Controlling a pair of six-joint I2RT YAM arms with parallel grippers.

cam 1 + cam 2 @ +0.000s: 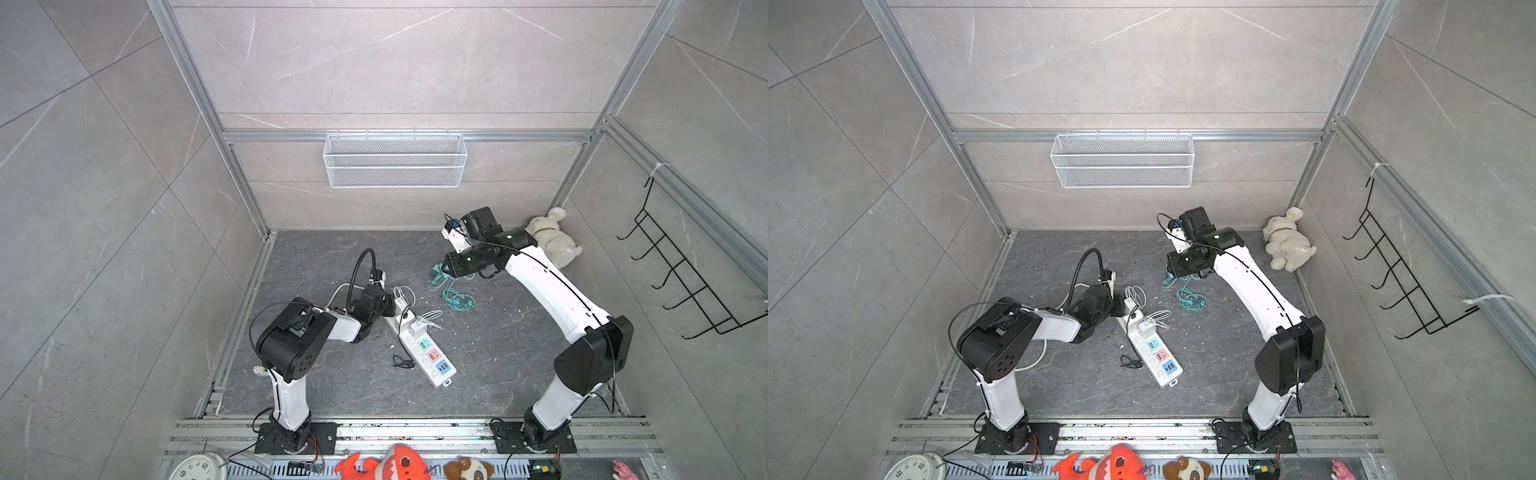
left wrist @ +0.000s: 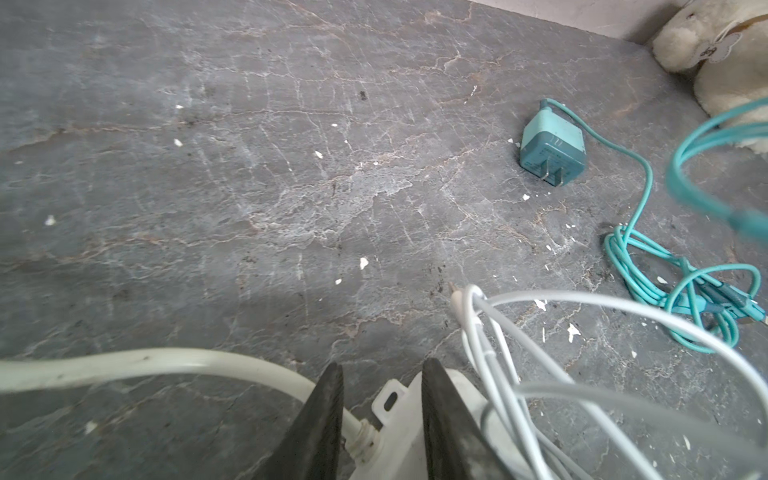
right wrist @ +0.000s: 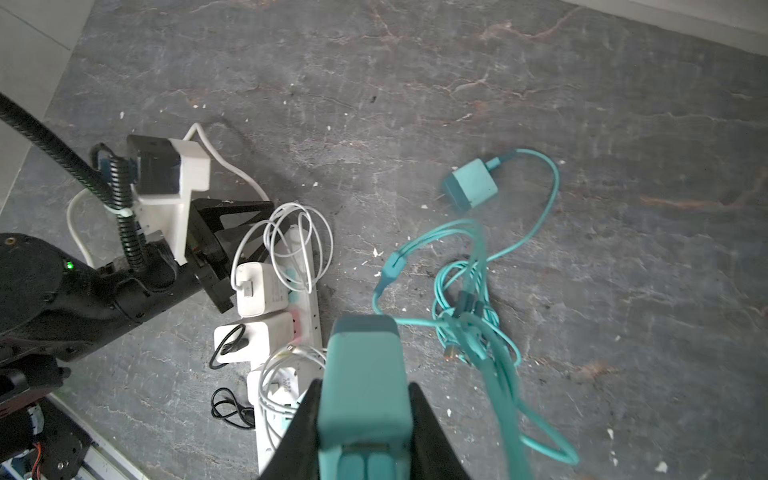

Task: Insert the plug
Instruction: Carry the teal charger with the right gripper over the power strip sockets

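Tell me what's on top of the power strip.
White chargers with looped white cables sit plugged into the power strip; its teal, pink and blue sockets are bare. The left gripper hides the cord end's top.

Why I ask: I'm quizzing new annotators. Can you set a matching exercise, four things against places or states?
Things:
A right end effector
B power strip
C cream plush dog
D mesh basket
Places or states:
1 hangs from the back rail
2 shut on a teal charger
3 lies in the far right corner
4 has white chargers plugged in
Pairs: A-2, B-4, C-3, D-1
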